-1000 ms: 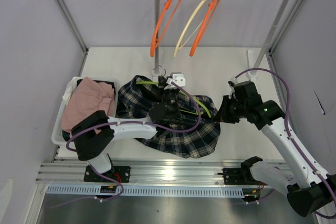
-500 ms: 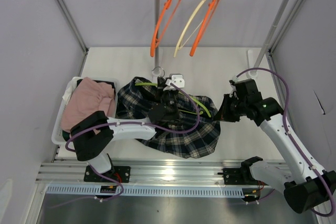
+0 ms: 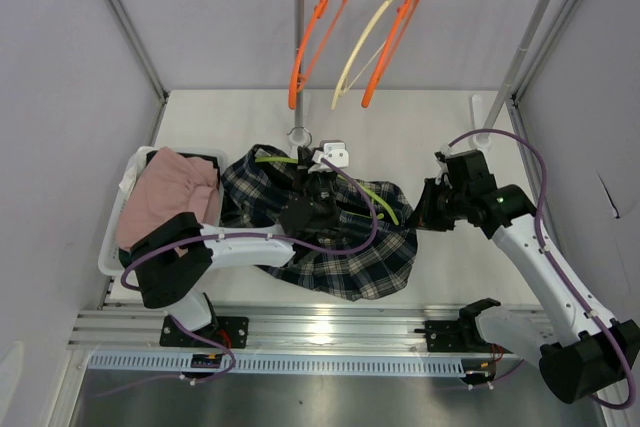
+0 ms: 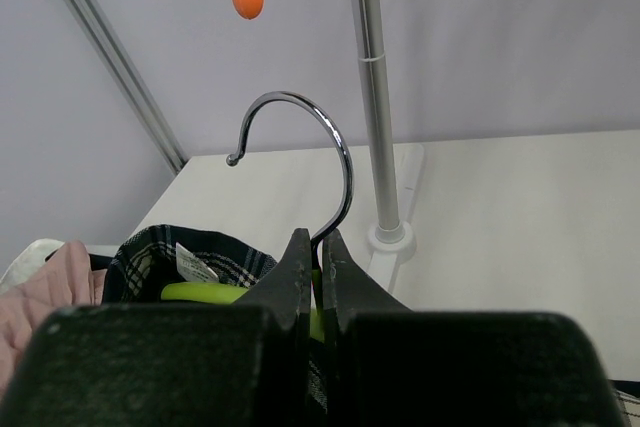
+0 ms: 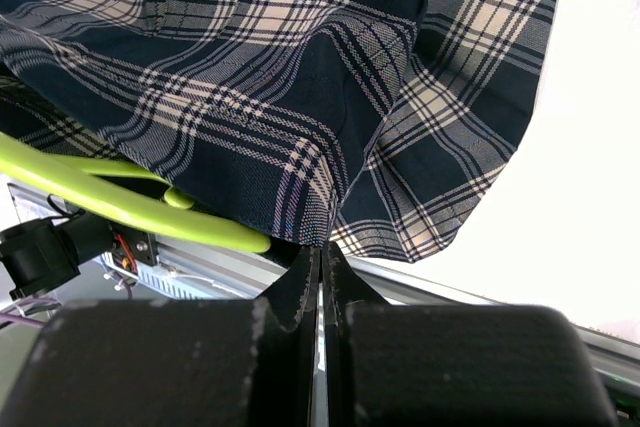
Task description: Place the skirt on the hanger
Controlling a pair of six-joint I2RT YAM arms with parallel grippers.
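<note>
The dark plaid skirt (image 3: 350,247) lies bunched in the middle of the table with a lime-green hanger (image 3: 375,197) running through its waist. My left gripper (image 3: 318,175) is shut on the hanger's neck, just below the metal hook (image 4: 340,157). In the left wrist view, the green bar (image 4: 205,294) and the skirt's waistband with its label (image 4: 150,252) show beside the fingers. My right gripper (image 3: 424,213) sits at the skirt's right edge. In the right wrist view it (image 5: 320,250) is shut, with the plaid hem (image 5: 300,67) drawn into its tips above the green hanger arm (image 5: 130,202).
A clothes rack (image 3: 298,47) stands at the back, its rail carrying two orange hangers (image 3: 315,37) and a cream one (image 3: 362,47). Its right foot (image 3: 480,112) rests near my right arm. A white bin (image 3: 112,237) holding pink clothing (image 3: 165,197) sits at the left.
Almost nothing has changed. My right arm has shifted slightly, and the skirt and hanger stay where they were with both grips kept.
</note>
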